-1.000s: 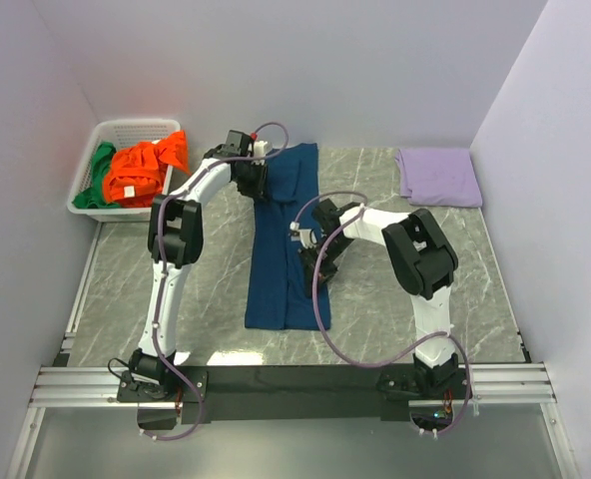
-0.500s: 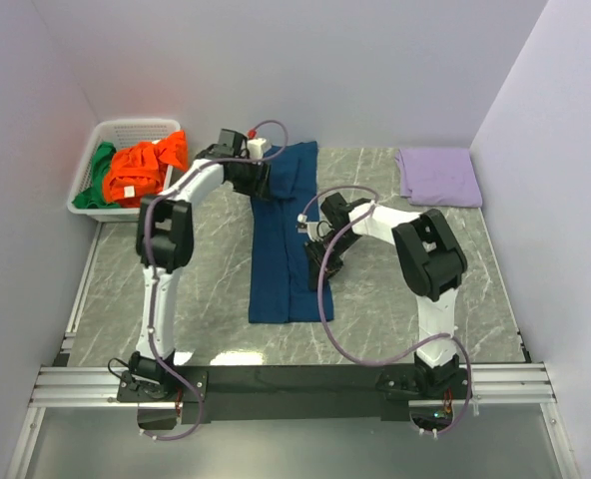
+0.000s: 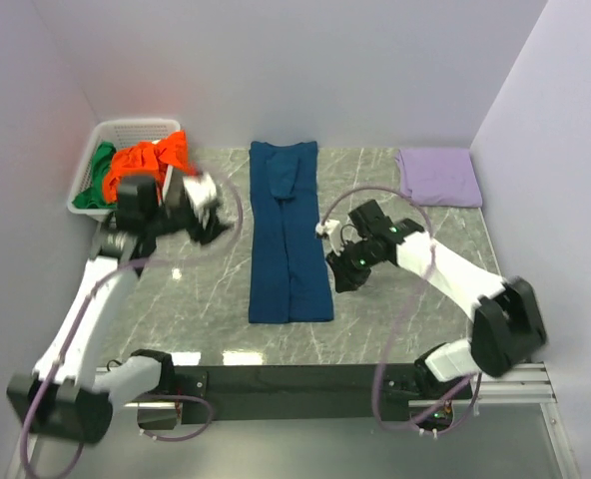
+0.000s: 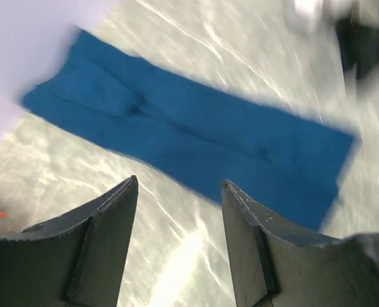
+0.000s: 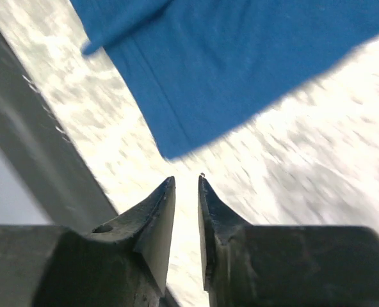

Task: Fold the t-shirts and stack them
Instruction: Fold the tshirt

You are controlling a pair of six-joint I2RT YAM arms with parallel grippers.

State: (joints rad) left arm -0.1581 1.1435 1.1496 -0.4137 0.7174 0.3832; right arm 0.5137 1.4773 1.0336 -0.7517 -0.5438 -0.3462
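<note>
- While the navy shirt (image 3: 289,239) lay lengthwise near-to-far, the right gripper (image 5: 187,182), ajar and empty, sat beside its near end.
- Left gripper (image 4: 180,185), jaws wide, empty, was farther off.

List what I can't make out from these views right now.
- Top view: left end effector is motion-smeared; its jaws unreadable there.
- Top view: green t-shirt mostly buried under the orange t-shirt in the basket.
- Right wrist view: navy t-shirt blurred, cut off by the top edge.
- Left wrist view: right arm blurred, cut off at the top right corner.
</note>
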